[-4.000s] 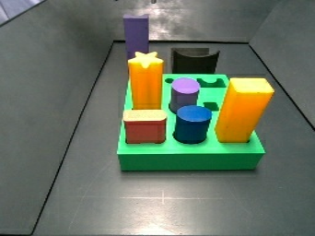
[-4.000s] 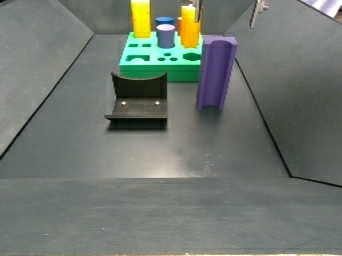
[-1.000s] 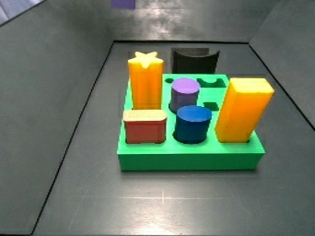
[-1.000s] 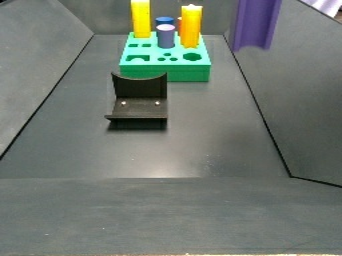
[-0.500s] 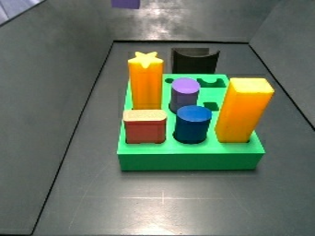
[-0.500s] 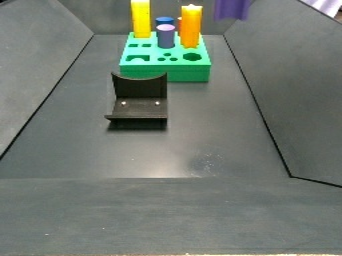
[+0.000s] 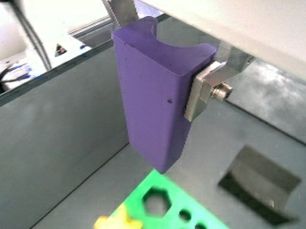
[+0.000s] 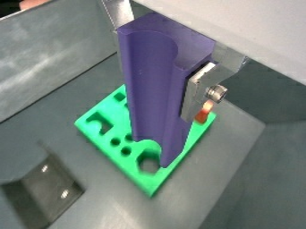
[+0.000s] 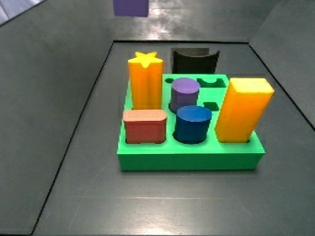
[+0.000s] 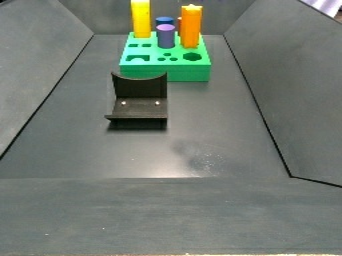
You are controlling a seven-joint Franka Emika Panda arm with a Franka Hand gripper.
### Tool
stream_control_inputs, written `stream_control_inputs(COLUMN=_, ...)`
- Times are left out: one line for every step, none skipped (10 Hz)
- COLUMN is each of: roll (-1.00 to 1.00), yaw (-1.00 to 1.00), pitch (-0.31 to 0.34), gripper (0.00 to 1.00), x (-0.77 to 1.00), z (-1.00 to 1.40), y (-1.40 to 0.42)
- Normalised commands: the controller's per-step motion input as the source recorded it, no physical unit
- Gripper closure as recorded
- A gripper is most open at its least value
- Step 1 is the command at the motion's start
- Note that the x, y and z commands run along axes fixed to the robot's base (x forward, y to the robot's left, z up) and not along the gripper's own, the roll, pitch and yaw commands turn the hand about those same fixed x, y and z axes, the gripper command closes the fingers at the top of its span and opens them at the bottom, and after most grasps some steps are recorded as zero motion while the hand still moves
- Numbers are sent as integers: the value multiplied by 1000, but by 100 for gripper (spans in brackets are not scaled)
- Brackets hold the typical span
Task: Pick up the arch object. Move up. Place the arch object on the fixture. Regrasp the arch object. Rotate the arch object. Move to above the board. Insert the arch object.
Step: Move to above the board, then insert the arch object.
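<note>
Arch object (image 7: 156, 89), a smooth matte purple block with a curved groove along one face, is held upright high above the green board (image 8: 114, 134), clamped between the flat silver jaws of the gripper (image 8: 167, 85). Only its lower end (image 9: 131, 6) is seen in a side view. The black notched fixture (image 10: 138, 100) stands apart from the board.

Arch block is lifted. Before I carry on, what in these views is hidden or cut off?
- Gripper: out of frame in both side views; wrist views show both fingers, one partly hidden behind the arch object.
- Arch object: in a side view only its lower end shows, cut by the top edge.
- Fixture: partly hidden behind the board.
- Board sockets: partly hidden by the arch object or cut off by the frame in wrist views.
</note>
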Motion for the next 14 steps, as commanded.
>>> stream_control_inputs(roll=14, yaw=12, pitch=113, gripper=100, x=301, z=132, y=-1000)
stream_control_inputs(roll=8, yaw=10, pitch=123, gripper=100, x=320, z=135, y=-1000)
stream_control_inputs(roll=14, yaw=10, pitch=135, gripper=100, x=342, z=146, y=-970)
stream_control_inputs(roll=19, yaw=12, pitch=129, gripper=100, x=274, z=116, y=-723)
stream_control_inputs(roll=33, yaw=8, pitch=121, gripper=100, x=180, z=68, y=-383)
stream_control_inputs(roll=36, yaw=8, pitch=106, gripper=100, x=142, z=53, y=-265)
stream_control_inputs(roll=77, yaw=0, pitch=0, gripper=100, x=-157, z=-211, y=0)
stream_control_inputs(roll=79, yaw=-9, pitch=94, gripper=100, x=-34, z=0, y=-6)
stream_control_inputs(roll=17, yaw=0, pitch=106, gripper=100, x=43, z=29, y=0)
stream_control_inputs(roll=24, yaw=34, pitch=229, gripper=100, x=943, z=291, y=291)
stream_control_inputs(roll=56, yaw=34, pitch=211, gripper=100, x=949, z=331, y=320)
stream_control_inputs(roll=60, yaw=34, pitch=206, gripper=100, x=963, z=349, y=326)
stream_control_inputs(roll=76, yaw=40, pitch=181, gripper=100, x=974, z=394, y=334)
stream_control_inputs(roll=154, yaw=100, pitch=91, gripper=100, x=1000, z=429, y=291)
